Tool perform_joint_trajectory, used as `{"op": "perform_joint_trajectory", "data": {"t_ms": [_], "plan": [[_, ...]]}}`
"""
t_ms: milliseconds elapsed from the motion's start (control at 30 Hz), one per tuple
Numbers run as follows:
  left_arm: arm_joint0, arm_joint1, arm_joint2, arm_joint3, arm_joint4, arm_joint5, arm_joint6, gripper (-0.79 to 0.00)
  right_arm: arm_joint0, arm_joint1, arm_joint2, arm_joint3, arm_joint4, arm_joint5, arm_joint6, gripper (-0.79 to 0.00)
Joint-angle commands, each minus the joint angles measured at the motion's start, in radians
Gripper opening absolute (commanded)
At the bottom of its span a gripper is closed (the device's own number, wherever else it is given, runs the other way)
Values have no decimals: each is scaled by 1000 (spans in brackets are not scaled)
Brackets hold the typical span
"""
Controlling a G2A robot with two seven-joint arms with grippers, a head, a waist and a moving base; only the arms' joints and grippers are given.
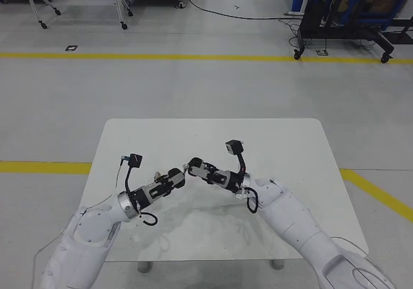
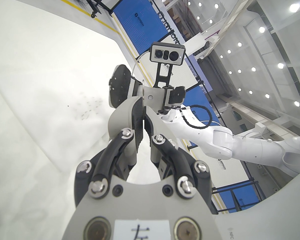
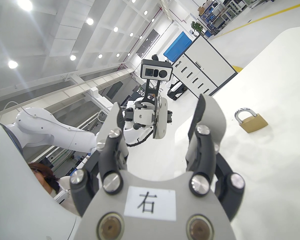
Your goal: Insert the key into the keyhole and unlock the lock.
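A brass padlock (image 3: pixel 252 121) with a silver shackle lies flat on the white table (image 1: pixel 278 144), off to one side of my right gripper (image 3: pixel 161 106). That gripper is open with nothing between its fingers. My left gripper (image 2: pixel 143 106) is shut, and a thin metal sliver (image 2: pixel 142 88) that looks like the key seen edge-on sticks out past its fingertips. The two grippers face each other tip to tip above the middle of the table, the left gripper (image 1: pixel 179 175) just in front of the right gripper (image 1: pixel 192 165). The key's head points into the gap of the right gripper's open fingers (image 2: pixel 118 86).
The tabletop (image 2: pixel 40 63) stretches bare around both arms but for the padlock. Beyond the far edge are yellow floor lines (image 1: pixel 192 56) and a dark wheeled rack (image 1: pixel 343 32). A white drawer cabinet (image 3: pixel 202 63) stands off the table.
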Motion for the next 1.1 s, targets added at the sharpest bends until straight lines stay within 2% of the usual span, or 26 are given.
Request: {"op": "perform_joint_trajectory", "data": {"t_ms": [0,267,333,400,500,600,667,767,867,1000,1067], "plan": [[3,0,-3,0,-8,-7,9,-785,0,0,-1,0,0,0,0,0],[3,0,-3,-1,-6,-5,13,-785,0,0,-1,0,0,0,0,0],[5,1,-11,-9,38,2,38,-785,0,1,-1,-2,-8,4,0,0],[12,3,-17,-16,47,2,42,-785,10,9,12,-12,-101,7,3,0],[12,9,-24,-16,29,10,-17,-785,35,34,23,-41,-250,0,111,0],[-4,16,-15,-6,-16,39,-150,-785,2,65,59,-112,-211,0,184,0],[-26,21,-12,4,-44,57,-248,-785,-8,88,72,-134,-223,0,184,0],[-41,28,-9,15,-92,60,-353,-785,-20,115,60,-169,-216,2,186,-265],[-49,34,-8,21,-104,54,-410,-785,-21,138,32,-184,-163,12,196,-416],[-52,36,4,22,-89,54,-414,-785,0,156,-28,-180,-98,32,216,-529],[-54,37,14,21,-81,55,-418,-785,15,161,-60,-173,-62,35,219,-557]]}}
